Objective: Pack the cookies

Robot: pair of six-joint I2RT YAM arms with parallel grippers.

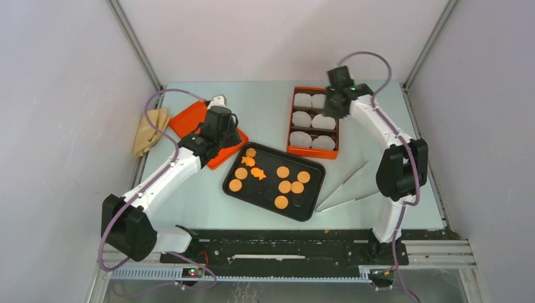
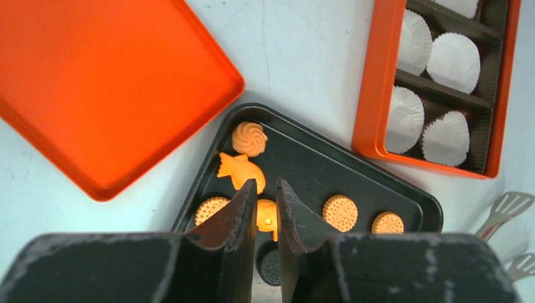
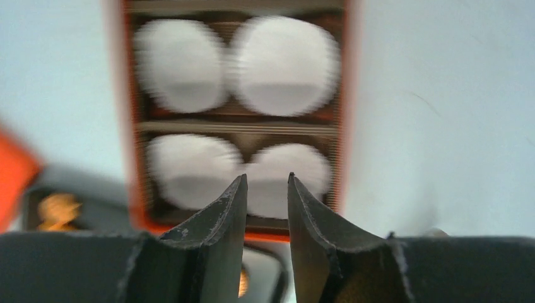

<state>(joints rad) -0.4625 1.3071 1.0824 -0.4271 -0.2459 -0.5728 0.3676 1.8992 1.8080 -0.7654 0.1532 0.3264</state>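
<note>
Only R ajar: L gripper (image 2: 266, 184) nr cookies (image 2: 340, 213), R gripper (image 3: 267, 178) prob. empty.

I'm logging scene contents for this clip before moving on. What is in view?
cookies: about ten orange, two of them fish-shaped, plus a few dark; on the black tray
black tray: one, black, table centre
orange box: one, orange, behind the tray, right
paper liners: six visible, white, in the box
orange lid: one, orange, left of the tray
cloth: one, beige, left table edge
metal utensils: two, silver, right of the tray
table: one, pale blue-grey
left gripper: black, jaws shut, empty, above the orange lid
right gripper: black, jaws apart, empty, above the box
</note>
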